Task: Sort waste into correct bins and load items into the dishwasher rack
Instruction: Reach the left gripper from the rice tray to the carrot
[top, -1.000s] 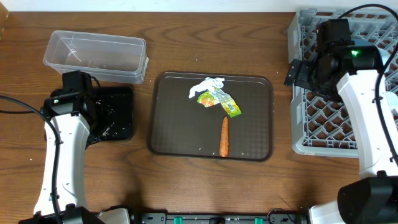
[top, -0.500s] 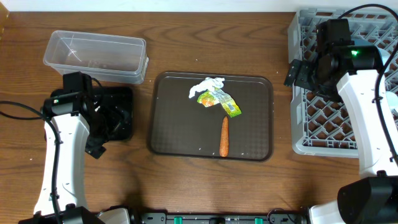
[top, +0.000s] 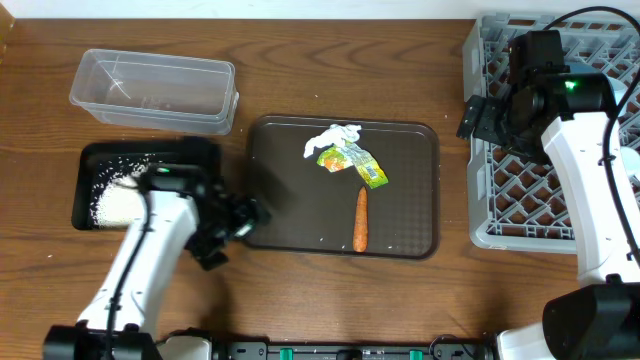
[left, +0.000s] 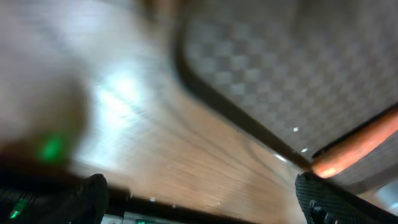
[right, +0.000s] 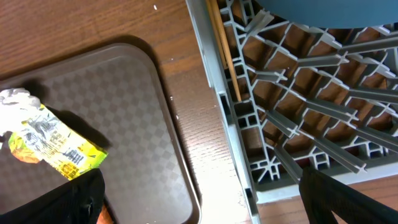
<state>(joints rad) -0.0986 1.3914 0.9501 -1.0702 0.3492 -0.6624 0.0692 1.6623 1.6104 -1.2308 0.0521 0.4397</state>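
left arm (top: 140, 262) white, black joints | right arm (top: 590, 180) same | green LED (top: 572, 85) | black cables (top: 590, 14)

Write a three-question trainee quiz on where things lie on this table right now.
1. Short answer: which three pieces of waste lie on the brown serving tray?
2. True or false: the chopsticks lie inside the dishwasher rack.
3. Multiple choice: the rice sits in A) the dishwasher rack, B) the black tray, C) the brown serving tray.
Key: 1. The tissue, the wrapper and the carrot. 2. True. 3. B.
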